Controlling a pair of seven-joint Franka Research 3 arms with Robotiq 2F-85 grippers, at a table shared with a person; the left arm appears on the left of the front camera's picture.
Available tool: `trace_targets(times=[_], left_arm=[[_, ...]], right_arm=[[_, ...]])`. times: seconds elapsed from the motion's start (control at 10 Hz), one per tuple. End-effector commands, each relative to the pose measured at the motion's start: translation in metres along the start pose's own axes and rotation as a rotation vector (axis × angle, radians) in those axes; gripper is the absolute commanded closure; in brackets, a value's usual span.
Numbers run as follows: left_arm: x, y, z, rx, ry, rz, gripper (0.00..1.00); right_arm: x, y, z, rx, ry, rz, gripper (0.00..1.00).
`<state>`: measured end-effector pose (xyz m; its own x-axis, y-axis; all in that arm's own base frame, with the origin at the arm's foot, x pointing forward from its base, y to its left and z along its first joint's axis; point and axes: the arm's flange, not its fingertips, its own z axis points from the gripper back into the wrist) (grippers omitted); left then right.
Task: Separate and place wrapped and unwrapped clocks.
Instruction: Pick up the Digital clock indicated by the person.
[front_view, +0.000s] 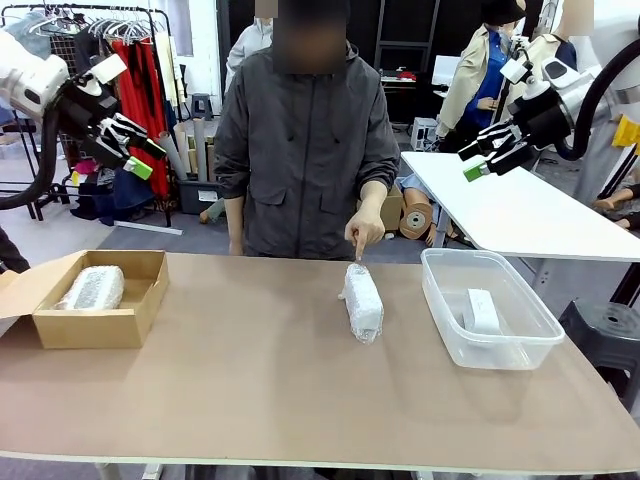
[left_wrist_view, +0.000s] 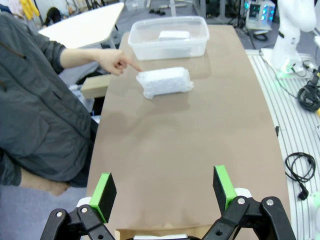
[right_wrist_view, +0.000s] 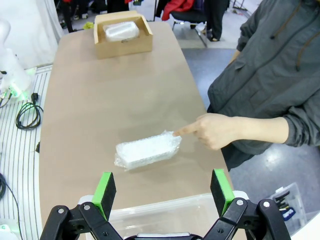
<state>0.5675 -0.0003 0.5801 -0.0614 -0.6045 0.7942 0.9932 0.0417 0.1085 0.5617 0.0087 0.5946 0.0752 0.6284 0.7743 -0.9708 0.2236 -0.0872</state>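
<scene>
Front view: my left pincer (front_view: 143, 157) hangs released at upper left and my right pincer (front_view: 478, 160) released at upper right, both holding nothing. Mid-frame on the bench (front_view: 260, 400) lies one wrapped clock (front_view: 364, 303), the person's hand (front_view: 364, 232) pointing at its far end. A second wrapped clock (front_view: 92, 288) sits in the cardboard box (front_view: 95, 328) at left, and the bare clock (front_view: 481, 310) lies in the clear tub (front_view: 440, 300) at right.

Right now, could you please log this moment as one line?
left gripper open | right gripper open | hand pointing at wrapped clock mid-table | other wrapped clock in box | bare clock in tub
</scene>
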Motion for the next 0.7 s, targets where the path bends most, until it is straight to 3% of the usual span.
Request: trace_targets(times=[0.0, 0.2, 0.6], left_arm=[[0.024, -0.01, -0.012, -0.004, 0.137, 0.078, 0.0], [0.053, -0.026, -0.039, 0.07, 0.277, 0.115, 0.0], [0.093, -0.05, -0.119, 0.15, 0.299, 0.129, 0.0]], right_arm=[[0.002, 0.001, 0.002, 0.0, -0.003, 0.008, 0.0], [0.002, 0.001, 0.002, 0.0, -0.003, 0.008, 0.0], [0.002, 0.001, 0.002, 0.0, -0.003, 0.008, 0.0]])
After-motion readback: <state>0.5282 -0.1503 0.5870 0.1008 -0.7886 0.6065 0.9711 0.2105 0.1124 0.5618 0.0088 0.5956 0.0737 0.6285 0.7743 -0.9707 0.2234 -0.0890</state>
